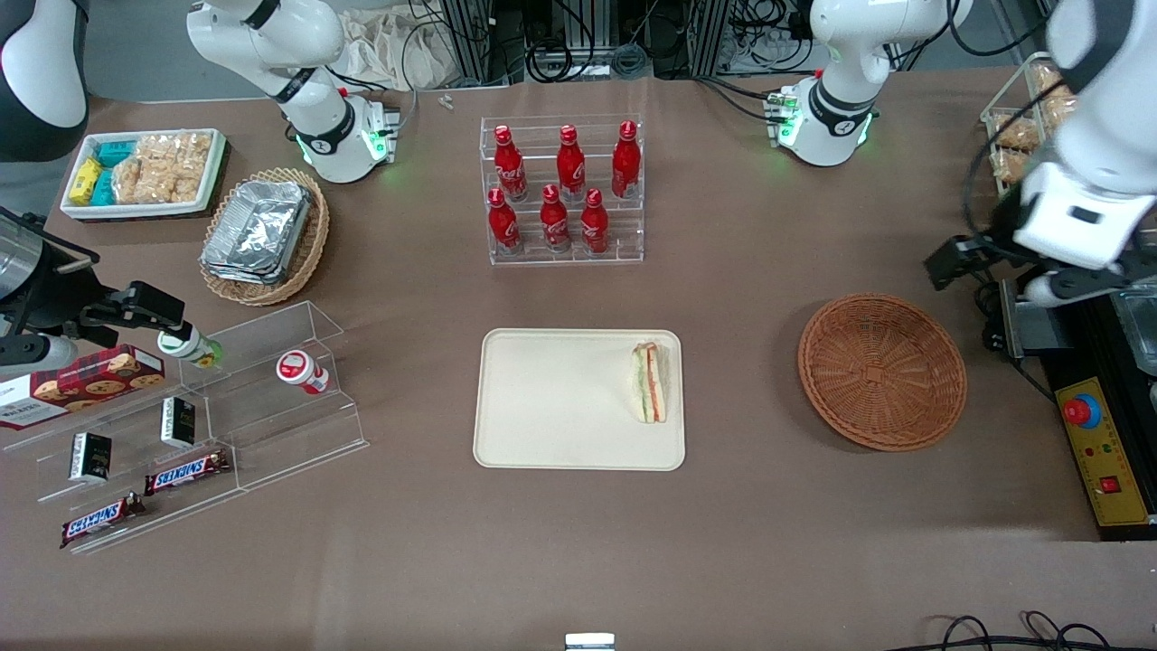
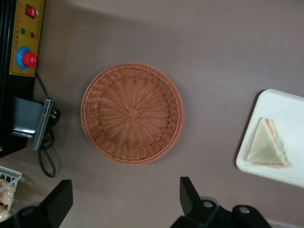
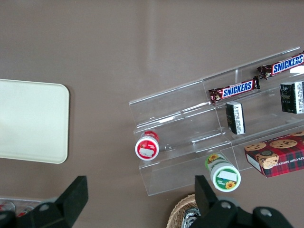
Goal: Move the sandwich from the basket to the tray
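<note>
Our tool (image 2: 126,202) hovers above the basket (image 1: 881,371), fingers spread wide and gripping nothing. We see the sandwich (image 1: 651,382) lying on the tray (image 1: 560,398), at its basket-side edge, its long axis running nearer-to-farther from the front camera.

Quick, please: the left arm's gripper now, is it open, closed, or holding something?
Left gripper: open, holding nothing, raised above the table near the basket; the sandwich lies on the tray.

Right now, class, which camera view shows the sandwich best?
The front view: the sandwich lies on the tray with its filling stripes visible. The left wrist view shows it larger, past the open gripper above the empty basket. The right wrist view misses it.
</note>
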Motion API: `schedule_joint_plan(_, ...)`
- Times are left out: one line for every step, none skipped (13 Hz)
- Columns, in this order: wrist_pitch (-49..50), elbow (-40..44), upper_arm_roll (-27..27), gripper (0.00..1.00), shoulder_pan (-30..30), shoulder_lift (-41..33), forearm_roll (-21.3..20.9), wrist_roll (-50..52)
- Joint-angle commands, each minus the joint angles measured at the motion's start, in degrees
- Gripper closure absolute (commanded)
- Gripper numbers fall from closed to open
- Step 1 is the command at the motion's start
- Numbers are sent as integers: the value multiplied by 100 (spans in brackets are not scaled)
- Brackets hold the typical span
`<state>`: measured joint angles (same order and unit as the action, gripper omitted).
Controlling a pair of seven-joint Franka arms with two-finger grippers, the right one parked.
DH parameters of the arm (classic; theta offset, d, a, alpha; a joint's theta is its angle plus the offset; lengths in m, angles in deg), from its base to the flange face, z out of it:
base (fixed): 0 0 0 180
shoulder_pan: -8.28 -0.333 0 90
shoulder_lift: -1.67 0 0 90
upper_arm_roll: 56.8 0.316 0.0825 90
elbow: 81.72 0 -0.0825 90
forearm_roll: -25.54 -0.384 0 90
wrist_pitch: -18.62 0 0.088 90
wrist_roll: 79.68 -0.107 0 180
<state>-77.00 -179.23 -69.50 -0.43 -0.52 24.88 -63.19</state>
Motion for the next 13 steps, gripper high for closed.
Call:
schedule_joint_plan(-62, -321, -75, 0, -491, -125, 276, -786)
schedule_joint_plan(-114, -356, -75, 0, -509, -107, 303, -805)
schedule_joint_plan(-289, -496, -75, 0, -509, -116, 311, -805)
schedule_joint_plan(-508, -645, -75, 0, -492, -151, 372, -796)
schedule_joint_plan(-545, -682, -66, 0, -500, -142, 408, -796)
schedule_joint_plan(-545, -699, -75, 0, -492, -116, 408, -796)
schedule_joint_plan(-554, -699, -75, 0, -509, -81, 400, -805)
schedule_joint_plan(-510, -673, -66, 0, -509, -55, 399, -822)
schedule_joint_plan(-501, -647, -5, 0, -483, -28, 408, -822)
schedule_joint_plan(-475, -577, 4, 0, -457, 42, 400, -831)
schedule_joint_plan(-353, -437, 4, 0, -448, 164, 347, -831)
schedule_joint_plan(-169, -288, 13, 0, -430, 270, 321, -962)
schedule_joint_plan(-106, -156, 22, 0, -439, 366, 312, -1224)
